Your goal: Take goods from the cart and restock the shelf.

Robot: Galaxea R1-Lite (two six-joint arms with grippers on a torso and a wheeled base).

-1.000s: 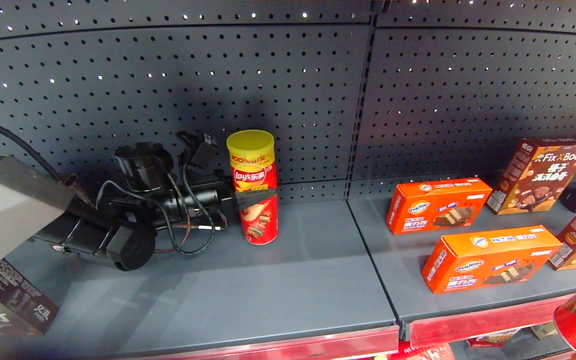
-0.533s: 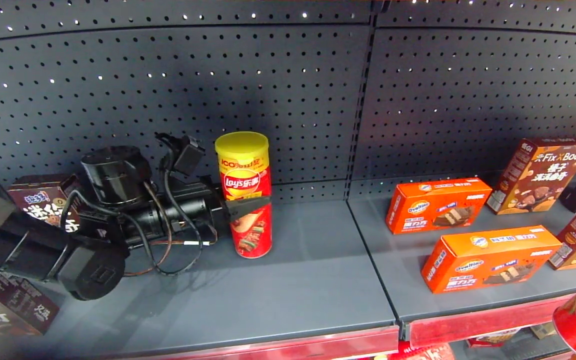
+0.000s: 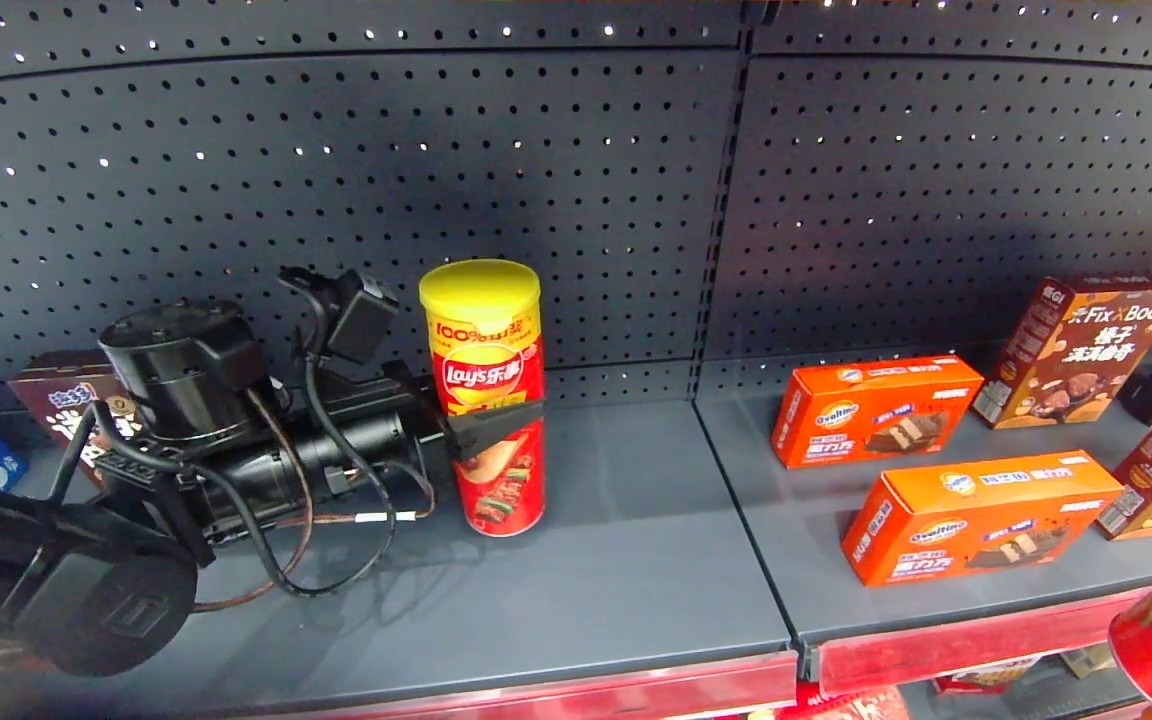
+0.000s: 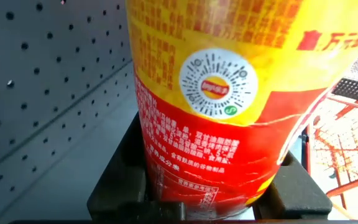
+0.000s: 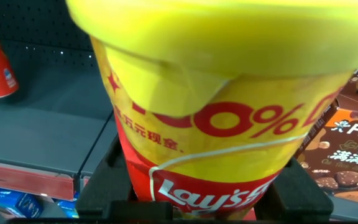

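A chip can [image 3: 481, 340] is held upright, on or just above the grey shelf [image 3: 586, 560], by the left gripper [image 3: 488, 428], clamped on it from 9 o'clock. Two orange boxes [image 3: 876, 410] lie at its 3 o'clock. A second can [image 5: 216, 124] is clasped by the right gripper [image 5: 197, 208].

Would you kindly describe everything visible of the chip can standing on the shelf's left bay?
The chip can is a tall tube with a yellow lid, yellow upper band and red lower body, seemingly cardboard. It stands upright on the grey shelf near the pegboard back, and the left claw is shut around its middle.
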